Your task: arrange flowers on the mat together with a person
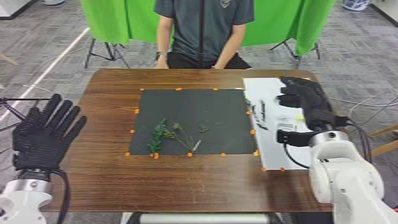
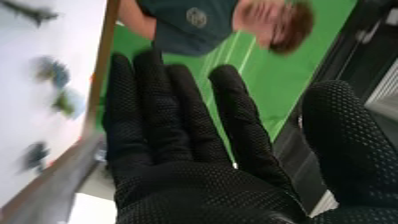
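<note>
In the head view my left hand (image 1: 46,131) is at the table's left edge, its fingers straight and spread. My right hand (image 1: 306,100) is over the white sheet on the right, holding nothing; in the right wrist view the same hand (image 2: 200,185) has its fingers extended and thumb apart. A dark mat (image 1: 191,107) lies mid-table. On its lower part lie a leafy green stem (image 1: 158,136) and a thin branching sprig (image 1: 182,139), with a small sprig (image 1: 203,128) beside them. More plant pieces (image 1: 260,111) lie on the white sheet, partly beside my right hand.
The white sheet (image 1: 280,158) borders the mat on the right. Orange markers (image 1: 189,155) line the mat's edges. The brown table (image 1: 115,182) extends around both. A person (image 1: 202,30) sits at the far side, hands off the mat. A green backdrop hangs behind.
</note>
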